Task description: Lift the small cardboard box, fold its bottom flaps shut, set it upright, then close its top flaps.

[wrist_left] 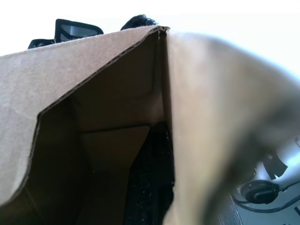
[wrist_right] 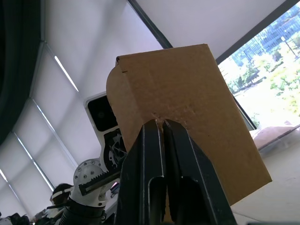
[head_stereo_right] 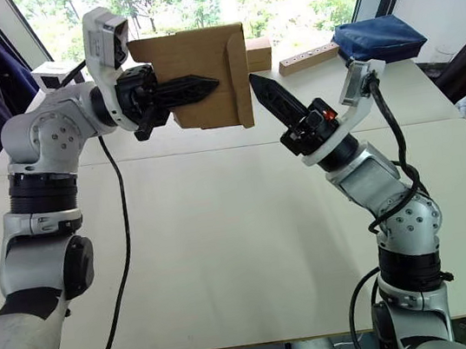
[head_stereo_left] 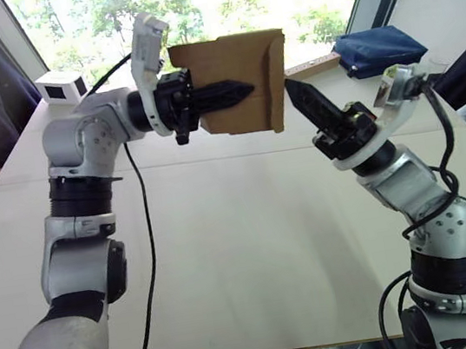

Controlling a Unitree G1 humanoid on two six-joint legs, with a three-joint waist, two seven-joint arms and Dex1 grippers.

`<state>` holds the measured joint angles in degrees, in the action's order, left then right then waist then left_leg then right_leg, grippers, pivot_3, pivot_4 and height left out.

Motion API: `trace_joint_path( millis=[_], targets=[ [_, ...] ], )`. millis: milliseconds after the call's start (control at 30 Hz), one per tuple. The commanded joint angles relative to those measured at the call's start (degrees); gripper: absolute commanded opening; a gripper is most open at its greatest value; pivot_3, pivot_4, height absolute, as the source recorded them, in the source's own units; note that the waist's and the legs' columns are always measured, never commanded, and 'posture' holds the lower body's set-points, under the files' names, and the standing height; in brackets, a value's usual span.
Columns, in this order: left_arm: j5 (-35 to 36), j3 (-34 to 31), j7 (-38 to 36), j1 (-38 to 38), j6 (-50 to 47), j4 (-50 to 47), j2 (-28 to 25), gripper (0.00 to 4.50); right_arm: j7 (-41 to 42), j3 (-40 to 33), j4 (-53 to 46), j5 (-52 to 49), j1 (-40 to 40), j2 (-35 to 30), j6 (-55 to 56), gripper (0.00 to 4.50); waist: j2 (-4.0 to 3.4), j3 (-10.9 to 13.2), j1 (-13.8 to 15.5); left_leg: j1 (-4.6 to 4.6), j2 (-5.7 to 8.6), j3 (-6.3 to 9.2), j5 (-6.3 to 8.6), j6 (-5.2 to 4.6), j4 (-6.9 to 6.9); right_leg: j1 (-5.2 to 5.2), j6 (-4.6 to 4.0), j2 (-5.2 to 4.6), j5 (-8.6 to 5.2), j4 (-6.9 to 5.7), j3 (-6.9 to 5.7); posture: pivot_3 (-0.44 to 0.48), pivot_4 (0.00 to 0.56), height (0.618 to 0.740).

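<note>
You've got the small cardboard box (head_stereo_left: pixel 232 82) held up above the counter (head_stereo_left: pixel 245 252), left pincer (head_stereo_left: pixel 234 93) clamped on its wall. Right pincer (head_stereo_right: pixel 260 93) is pressed together, tip touching the box's flap edge.

A white box (head_stereo_left: pixel 60 86) and blue bag (head_stereo_left: pixel 378 49) sit on the table (head_stereo_left: pixel 253 250).

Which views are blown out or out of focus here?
Both eye views: window overexposed behind the sharp box. Left wrist view: sky white, near box wall blurred. Right wrist view: fingers and box sharp, outdoors bright.
</note>
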<state>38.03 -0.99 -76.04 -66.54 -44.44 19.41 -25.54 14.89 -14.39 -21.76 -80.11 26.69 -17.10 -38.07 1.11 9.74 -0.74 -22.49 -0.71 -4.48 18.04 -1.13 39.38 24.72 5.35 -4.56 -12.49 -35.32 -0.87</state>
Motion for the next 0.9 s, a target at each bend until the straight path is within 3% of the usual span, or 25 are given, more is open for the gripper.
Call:
trace_joint_path(
  millis=[33,900],
  targets=[
    [0.75,-1.23,-0.08,-2.15,0.19,-0.90,-0.36,0.00,0.82,-0.62,-1.53,-1.04,-0.32,0.01,0.98,1.92,0.00,0.00,0.00,0.00,0.00,0.00,0.00,0.00,0.00,0.00,0.00,0.00,0.00,0.00,0.00,0.000,0.150,0.740],
    [1.19,-1.51,0.44,-2.10,-0.18,-1.18,0.07,0.00,-3.05,0.80,-0.96,1.98,1.20,3.45,4.87,1.92,0.00,0.00,-0.04,0.00,0.00,0.00,0.00,0.00,0.00,0.00,0.00,0.00,0.00,0.00,0.00,0.000,0.150,0.740]
  ],
)
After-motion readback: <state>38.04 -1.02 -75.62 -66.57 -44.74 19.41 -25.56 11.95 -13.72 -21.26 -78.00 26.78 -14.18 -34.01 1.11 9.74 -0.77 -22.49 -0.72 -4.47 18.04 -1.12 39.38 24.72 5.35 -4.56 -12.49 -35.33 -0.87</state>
